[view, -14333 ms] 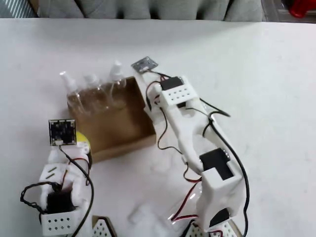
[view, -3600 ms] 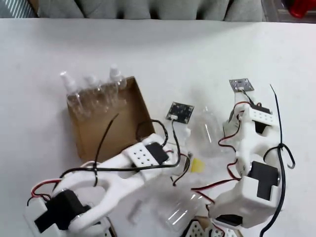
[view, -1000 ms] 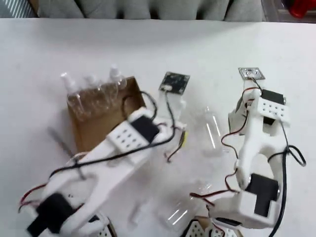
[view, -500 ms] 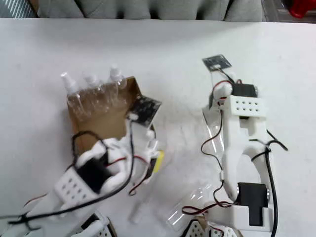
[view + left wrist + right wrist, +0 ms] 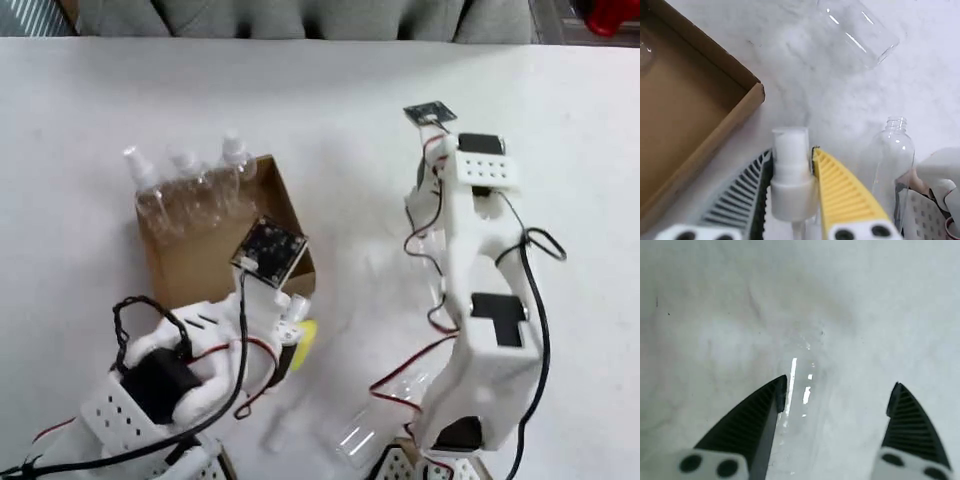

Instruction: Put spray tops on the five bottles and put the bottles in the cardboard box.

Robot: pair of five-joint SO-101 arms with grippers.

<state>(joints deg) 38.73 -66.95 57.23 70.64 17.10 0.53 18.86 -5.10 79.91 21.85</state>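
On the bench (image 5: 330,110), just beside the near corner of the cardboard box (image 5: 215,255): my left arm (image 5: 120,415), folded close to its base, wrist bent down. Left jaws closed on a spray top (image 5: 790,175), gripped at the collar. Its long axis runs in line with the jaws, nozzle pointing out past their tips; its lower end is hidden between them.

Across the bench, well apart from the box: my right arm (image 5: 468,250), stretched out long, wrist tipped down. Right jaws spread wide over a clear bottle (image 5: 799,385) lying on its side, long axis in line with the jaws. It lies nearer one jaw; contact cannot be told. Outline faint, neck end not made out.

By the right arm's base: a second bottle (image 5: 888,160), uncapped, lying diagonally, partly hidden under that arm in the high view.

At the far end of the box: three capped bottles (image 5: 190,190) in a row.
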